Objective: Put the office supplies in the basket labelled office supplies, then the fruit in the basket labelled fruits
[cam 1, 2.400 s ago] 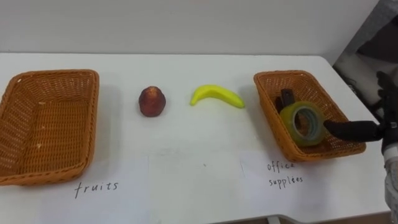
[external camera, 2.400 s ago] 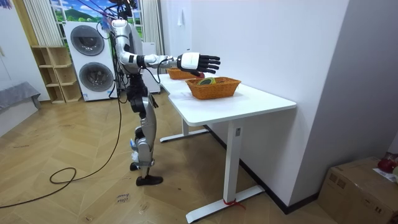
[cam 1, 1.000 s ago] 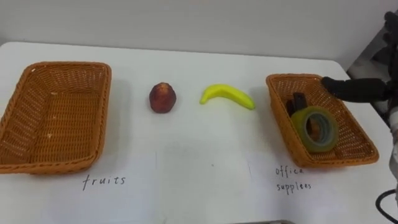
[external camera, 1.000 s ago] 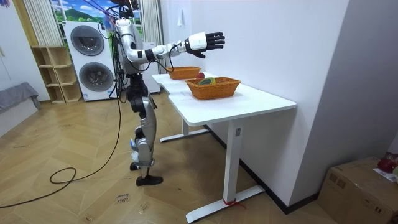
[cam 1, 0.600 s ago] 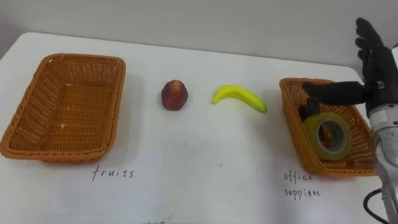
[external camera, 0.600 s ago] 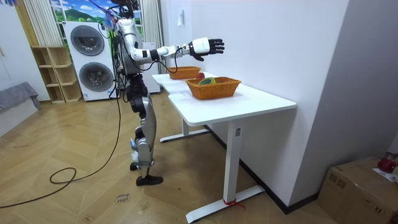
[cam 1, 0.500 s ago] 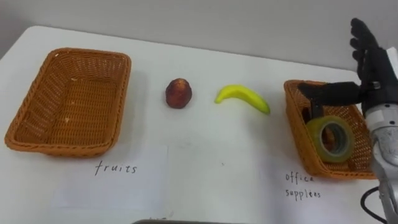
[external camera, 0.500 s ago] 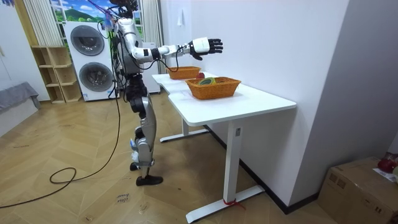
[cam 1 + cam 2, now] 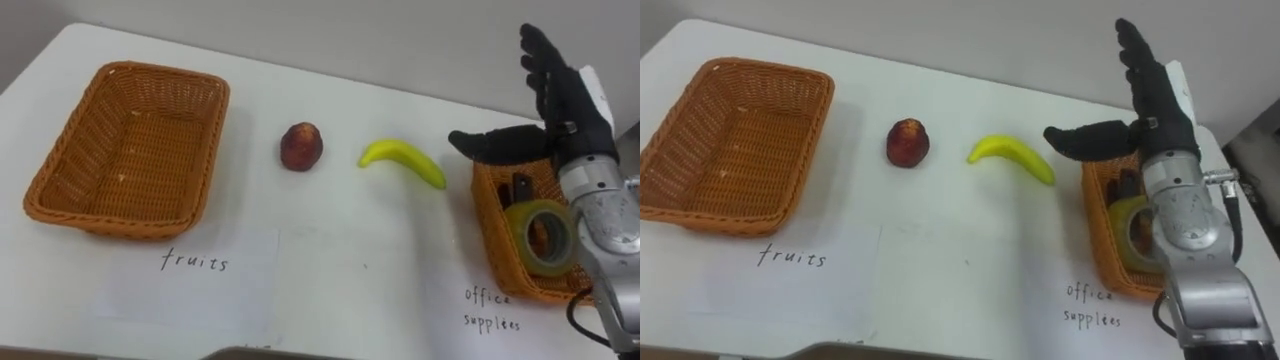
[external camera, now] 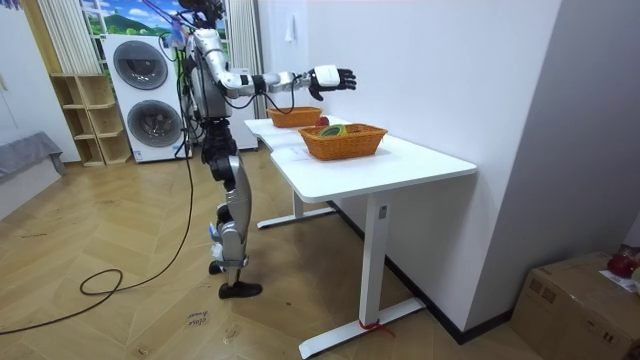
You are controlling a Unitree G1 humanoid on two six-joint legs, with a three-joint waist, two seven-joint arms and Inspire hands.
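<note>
A yellow banana and a red peach lie side by side on the white table, between two wicker baskets. The basket on the left, above the word "fruits", holds nothing. The basket on the right, above "office supplies", holds a roll of tape and a dark item. My right hand is open, fingers straight and spread, raised above that right basket's far left corner, its thumb pointing toward the banana. In the room view the right hand is stretched out over the table.
A paper sheet lies at the table's near edge under the word "fruits". I stand at the table's long side; a wall runs behind its far edge. Washing machines and a shelf stand behind me.
My right hand has risen from the right basket and swung left toward the banana, with nothing in it. The head camera turned, so the whole scene slid rightward.
</note>
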